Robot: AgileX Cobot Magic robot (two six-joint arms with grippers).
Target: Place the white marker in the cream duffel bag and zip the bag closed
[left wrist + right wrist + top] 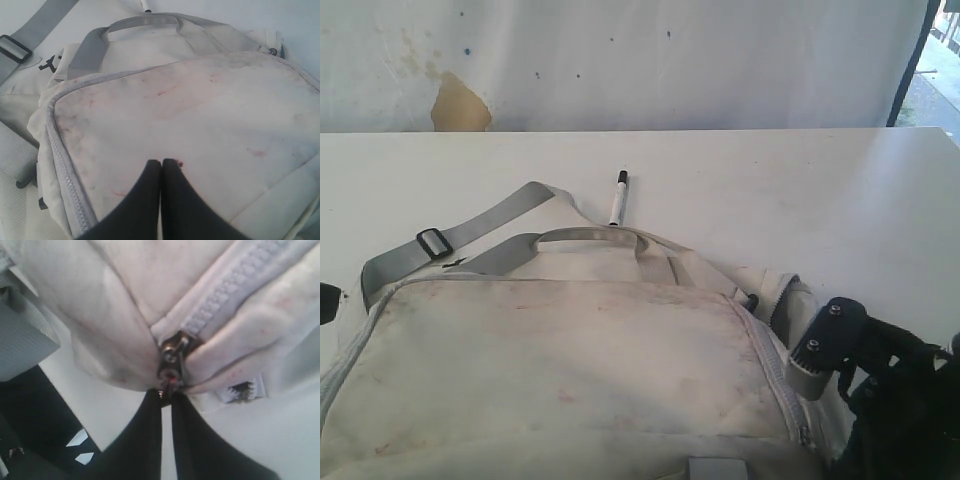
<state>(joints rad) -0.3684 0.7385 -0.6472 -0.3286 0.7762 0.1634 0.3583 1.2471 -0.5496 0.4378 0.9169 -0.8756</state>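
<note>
On the table [840, 200], the cream duffel bag [570, 370] is seen lying flat. The white marker [617, 198] is laid on the tabletop just behind the bag's grey handle [590, 238], outside the bag. At the bag's right end, the right claw [167, 392] is pinched shut on the zipper pull [171, 357]. The left claw [161, 164] is held closed and empty over the bag's stained top panel.

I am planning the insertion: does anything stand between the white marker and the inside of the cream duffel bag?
Yes. The white marker lies on the table behind the cream duffel bag, whose zipper looks closed where visible; the right gripper pinches its pull.
</note>
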